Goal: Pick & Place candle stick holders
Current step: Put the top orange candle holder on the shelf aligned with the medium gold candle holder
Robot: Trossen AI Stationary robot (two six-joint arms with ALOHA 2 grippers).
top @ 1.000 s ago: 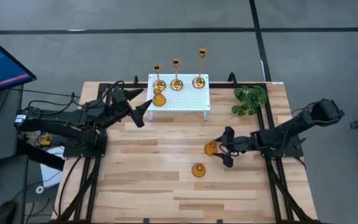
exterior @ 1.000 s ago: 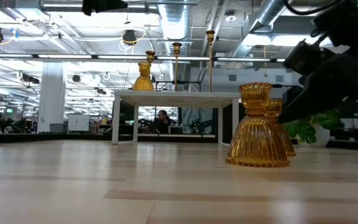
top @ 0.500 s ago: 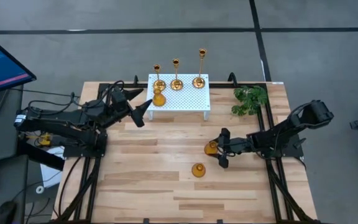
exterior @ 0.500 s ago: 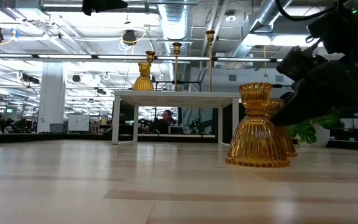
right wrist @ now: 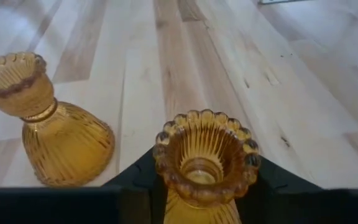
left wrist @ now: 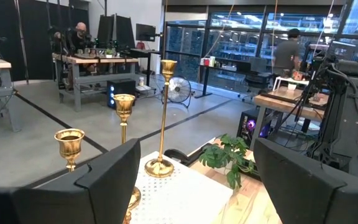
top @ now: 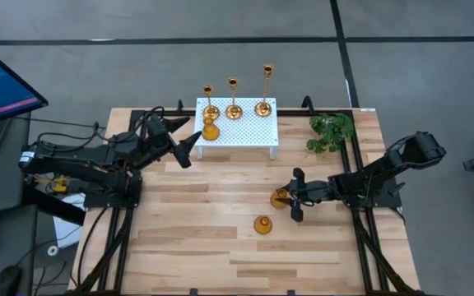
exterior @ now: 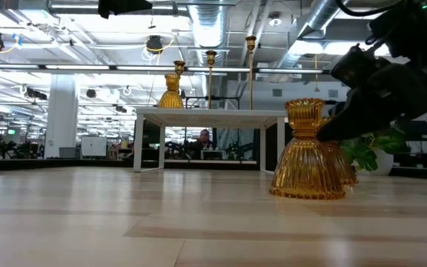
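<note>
At nine o'clock, left gripper (top: 189, 146) waits beside stand (top: 249, 136), fingers wide, empty. Stand carries three sticks (top: 234, 107) and one bulbous holder (top: 211, 130). At four o'clock, right gripper (top: 291, 197) straddles amber holder (right wrist: 206, 163), fingers closing. Spare holder (top: 262, 224) sits near. Risk: off-centre closing tips it.

The high view looks straight down on the whole counter (top: 220, 238). The low view sits at counter level, facing the white stand (exterior: 210, 115), which both share. The left wrist view looks across that stand toward the plant (left wrist: 225, 155). The right wrist view hangs close over two amber holders (right wrist: 207, 155).
</note>
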